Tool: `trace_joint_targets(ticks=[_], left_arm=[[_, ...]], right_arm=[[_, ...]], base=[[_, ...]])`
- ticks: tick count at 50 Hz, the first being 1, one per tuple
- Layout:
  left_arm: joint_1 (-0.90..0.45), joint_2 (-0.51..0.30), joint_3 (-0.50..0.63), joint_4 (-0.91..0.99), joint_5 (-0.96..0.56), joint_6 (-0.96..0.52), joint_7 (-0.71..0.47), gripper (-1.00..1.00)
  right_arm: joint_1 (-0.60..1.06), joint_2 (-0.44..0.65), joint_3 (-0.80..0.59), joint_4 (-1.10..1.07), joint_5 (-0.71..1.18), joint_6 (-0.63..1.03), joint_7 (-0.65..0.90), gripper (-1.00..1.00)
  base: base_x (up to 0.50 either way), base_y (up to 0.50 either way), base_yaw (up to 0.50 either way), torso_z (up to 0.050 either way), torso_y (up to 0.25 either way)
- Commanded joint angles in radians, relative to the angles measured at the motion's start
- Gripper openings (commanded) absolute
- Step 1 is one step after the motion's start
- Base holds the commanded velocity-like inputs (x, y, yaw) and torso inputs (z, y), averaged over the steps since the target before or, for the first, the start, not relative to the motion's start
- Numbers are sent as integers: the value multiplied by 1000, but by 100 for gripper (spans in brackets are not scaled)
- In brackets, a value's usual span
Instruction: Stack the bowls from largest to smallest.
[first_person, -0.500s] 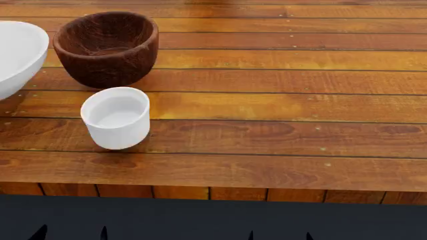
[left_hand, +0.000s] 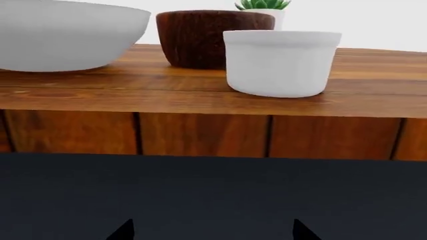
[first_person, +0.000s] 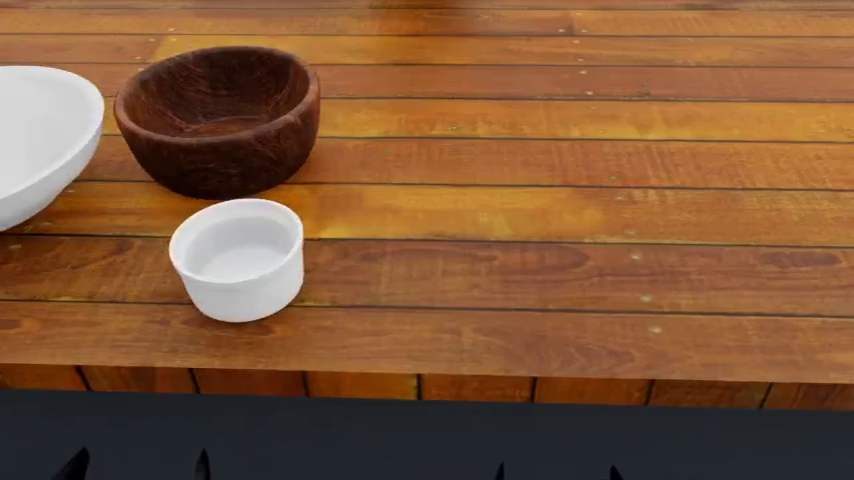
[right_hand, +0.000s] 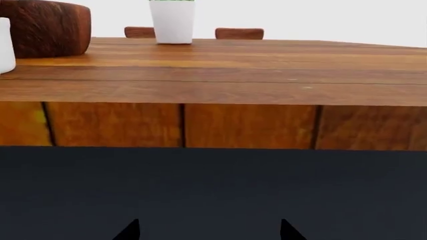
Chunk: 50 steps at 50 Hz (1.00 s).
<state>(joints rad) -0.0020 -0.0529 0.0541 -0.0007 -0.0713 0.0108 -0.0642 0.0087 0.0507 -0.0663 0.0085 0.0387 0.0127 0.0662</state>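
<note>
Head view shows three bowls gathered at the left of the wooden tabletop (first_person: 561, 200); the wide white bowl (first_person: 34, 135) sits at the left edge, partly cut off by the frame; the brown wooden bowl (first_person: 218, 118) stands just beside it, farther back; the small white bowl (first_person: 239, 259) stands upright nearer the front edge, just in front of the wooden one and apart from it; none is stacked. Both tools sit low in front of the tabletop, below its edge, well apart from the bowls; the left tool (left_hand: 212, 231) and the right tool (right_hand: 208, 230) each show two dark fingertips spread wide, holding nothing. A white pot with a green plant (right_hand: 173, 20) stands far back.
</note>
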Motion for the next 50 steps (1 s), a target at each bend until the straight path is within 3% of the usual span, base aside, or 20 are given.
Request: trace_joint_targets(ticks=[1, 29, 33, 36, 38, 42, 43, 44, 45, 47, 50], left_arm=[[10, -18, 21, 8, -41, 65, 1, 100], [4, -52, 61, 0, -65, 50, -40, 100], [-16, -67, 82, 33, -95, -87, -29, 100], [6, -78, 32, 205, -245, -264, -26, 100], [23, -130, 60, 333, -201, -307, -42, 100], [8, -183, 10, 598, -279, -535, -102, 100], [-118, -333, -140, 748, -429, -685, -252, 100], [-69, -483, -263, 898, -579, -716, -402, 100], [-101, -633, -292, 937, -729, -750, -538, 100], [-134, -712, -275, 879, -987, -765, -496, 100], [-116, -720, -263, 866, -949, -757, -467, 100]], right_arm=[[2, 19, -27, 0, 8, 8, 28, 100], [-1, 54, -68, -15, 17, 8, 77, 100], [-1, 66, -60, -104, 34, 124, 89, 100], [2, 93, -40, -235, 61, 243, 89, 100], [7, 116, -22, -357, 79, 336, 93, 100], [15, 176, -28, -562, 81, 523, 90, 100], [110, 259, 122, -712, 231, 673, 80, 100], [123, 263, 259, -862, 260, 823, 78, 100], [124, 272, 264, -980, 257, 973, 80, 100], [122, 285, 330, -994, 280, 1015, 64, 100], [119, 290, 339, -982, 279, 1010, 64, 100]], base=[[0, 0, 0, 50, 0], [0, 0, 0, 50, 0], [0, 0, 0, 50, 0], [0, 0, 0, 50, 0], [0, 0, 0, 50, 0], [0, 0, 0, 15, 0], [0, 0, 0, 0, 0], [0, 0, 0, 0, 0], [0, 0, 0, 0, 0], [0, 0, 0, 0, 0], [0, 0, 0, 0, 0]])
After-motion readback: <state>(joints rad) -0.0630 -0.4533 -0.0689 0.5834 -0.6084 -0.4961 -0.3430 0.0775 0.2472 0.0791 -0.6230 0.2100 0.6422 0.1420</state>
